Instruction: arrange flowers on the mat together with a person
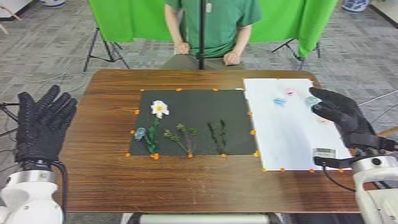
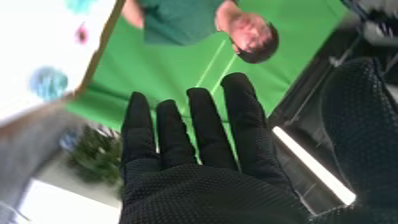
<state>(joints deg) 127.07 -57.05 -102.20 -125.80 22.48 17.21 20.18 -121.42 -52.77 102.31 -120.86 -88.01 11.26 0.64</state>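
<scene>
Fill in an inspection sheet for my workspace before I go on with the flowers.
Surface: brown wooden table, under a dark mat and a white sheet.
Job's things: on the dark mat, white flower, small blue flower, branching green sprig, dark green stems; on the white sheet, small pink flower and light blue flower among others.
Clutter: nothing seen.
Hands: left hand open at the table's left; right hand open by the white sheet's right edge.
Cables: black cable below the right wrist, another by the left.
Surroundings: green backdrop, tripod stands.
</scene>
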